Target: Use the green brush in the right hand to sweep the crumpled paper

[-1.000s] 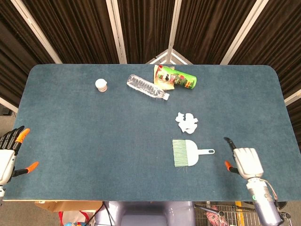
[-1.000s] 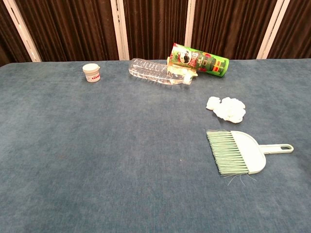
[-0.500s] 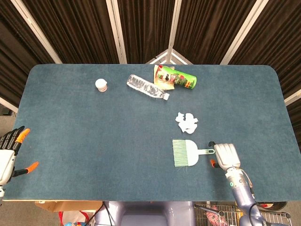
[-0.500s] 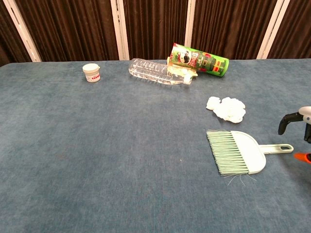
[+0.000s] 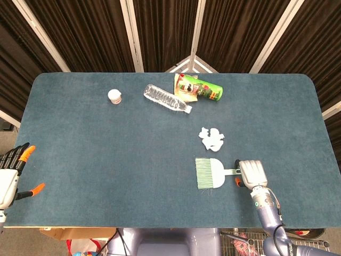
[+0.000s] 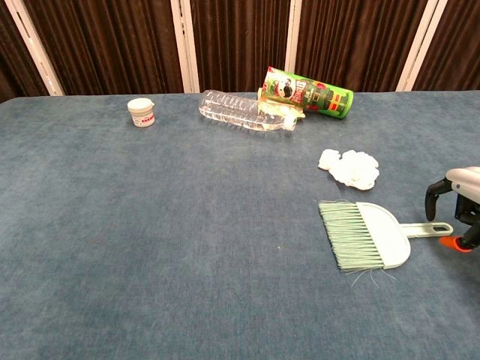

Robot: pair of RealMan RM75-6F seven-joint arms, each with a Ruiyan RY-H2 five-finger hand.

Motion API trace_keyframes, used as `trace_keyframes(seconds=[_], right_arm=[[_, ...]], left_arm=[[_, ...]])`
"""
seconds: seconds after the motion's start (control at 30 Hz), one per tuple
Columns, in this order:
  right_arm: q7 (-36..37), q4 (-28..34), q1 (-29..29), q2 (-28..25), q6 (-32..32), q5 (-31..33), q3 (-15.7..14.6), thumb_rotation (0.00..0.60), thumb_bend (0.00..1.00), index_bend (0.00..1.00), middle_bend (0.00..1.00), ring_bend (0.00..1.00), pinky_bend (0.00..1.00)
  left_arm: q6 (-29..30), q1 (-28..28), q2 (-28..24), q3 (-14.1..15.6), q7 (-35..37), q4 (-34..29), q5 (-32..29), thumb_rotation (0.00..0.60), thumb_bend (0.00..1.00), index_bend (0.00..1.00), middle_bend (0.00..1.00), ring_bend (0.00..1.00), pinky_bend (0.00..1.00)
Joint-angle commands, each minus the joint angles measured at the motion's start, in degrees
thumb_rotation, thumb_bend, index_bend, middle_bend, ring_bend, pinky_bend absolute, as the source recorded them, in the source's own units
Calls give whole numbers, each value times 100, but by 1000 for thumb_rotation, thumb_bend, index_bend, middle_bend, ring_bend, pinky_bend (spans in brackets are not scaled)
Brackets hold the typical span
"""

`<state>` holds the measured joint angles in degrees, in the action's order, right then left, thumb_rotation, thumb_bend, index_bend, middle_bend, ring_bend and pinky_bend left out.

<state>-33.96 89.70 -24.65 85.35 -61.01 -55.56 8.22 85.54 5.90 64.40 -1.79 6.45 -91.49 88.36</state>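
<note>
The green brush [image 5: 209, 173] [image 6: 367, 235] lies flat on the blue table, bristles pointing left and handle pointing right. The crumpled white paper [image 5: 211, 138] [image 6: 349, 166] sits just behind it. My right hand [image 5: 250, 173] [image 6: 457, 206] hovers at the end of the handle. Its fingers are spread to either side of the handle tip and are not closed on it. My left hand [image 5: 10, 176] rests off the table's front left corner with fingers apart and nothing in it. The chest view does not show it.
A clear plastic bottle [image 5: 167, 98] [image 6: 244, 111] lies at the back centre, near a green snack can [image 5: 201, 88] [image 6: 311, 91] on its side. A small white jar [image 5: 114, 96] [image 6: 141, 112] stands further left. The table's front edge [image 5: 160, 226] runs close behind my right wrist.
My right hand has moved left along the front of the table, from well right of the brush to the end of its handle. The brush, the paper and my left hand have stayed put.
</note>
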Motion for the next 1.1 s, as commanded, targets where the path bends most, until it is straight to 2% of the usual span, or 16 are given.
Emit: trace_keyframes(seconds=[0.03, 0.57, 0.87, 1.1], right_arm=[[48, -49, -26, 47, -2, 22, -9, 600, 315, 466, 1000, 1000, 972], [9, -270, -196, 347, -98, 94, -56, 600, 316, 481, 1000, 1000, 972], [-41, -230, -240, 375, -227, 68, -55, 600, 316, 482, 1000, 1000, 972], [-151, -241, -264, 365, -183, 275, -75, 600, 316, 481, 1000, 1000, 972]], left_arm=[[0, 1, 0, 0, 1, -2, 0, 600, 0, 0, 0, 0, 17], [-16, 15, -10, -1, 28, 4, -3, 600, 0, 0, 0, 0, 17], [-16, 18, -17, 2, 41, 5, 2, 600, 0, 0, 0, 0, 17], [-22, 20, -19, 5, 33, -1, 1, 600, 0, 0, 0, 0, 17]])
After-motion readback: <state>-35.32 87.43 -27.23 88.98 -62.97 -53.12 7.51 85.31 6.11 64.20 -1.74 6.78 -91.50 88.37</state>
